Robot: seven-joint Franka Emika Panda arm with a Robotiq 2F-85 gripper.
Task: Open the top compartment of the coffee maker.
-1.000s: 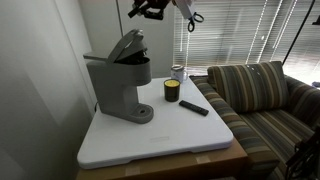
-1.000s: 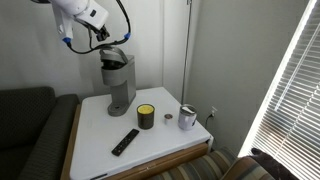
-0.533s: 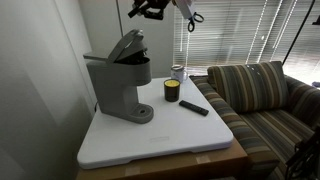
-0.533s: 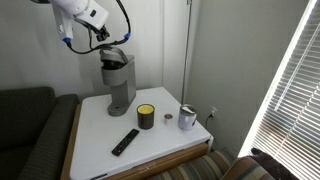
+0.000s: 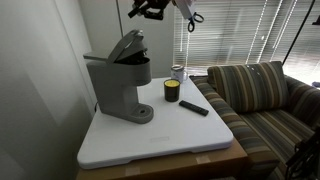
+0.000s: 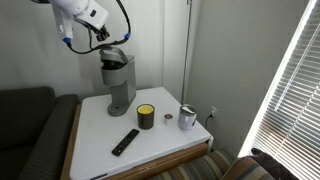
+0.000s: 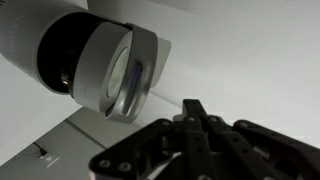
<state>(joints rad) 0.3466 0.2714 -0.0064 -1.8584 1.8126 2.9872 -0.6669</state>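
Note:
The grey coffee maker (image 5: 118,88) stands at the back of the white table, also in an exterior view (image 6: 120,85). Its top compartment lid (image 5: 127,45) is tilted up and back, open. My gripper (image 5: 150,8) hangs in the air above and a little beside the machine's head, clear of the lid; it also shows in an exterior view (image 6: 103,40). In the wrist view the gripper (image 7: 194,108) has its fingers pressed together with nothing between them, and the raised lid (image 7: 128,75) and the dark opening of the head (image 7: 60,50) lie beyond it.
A yellow-black jar (image 5: 172,91), a black remote (image 5: 194,107) and a metal cup (image 5: 178,72) sit on the white table (image 5: 160,140) beside the machine. A striped sofa (image 5: 270,100) stands next to the table. Window blinds lie behind.

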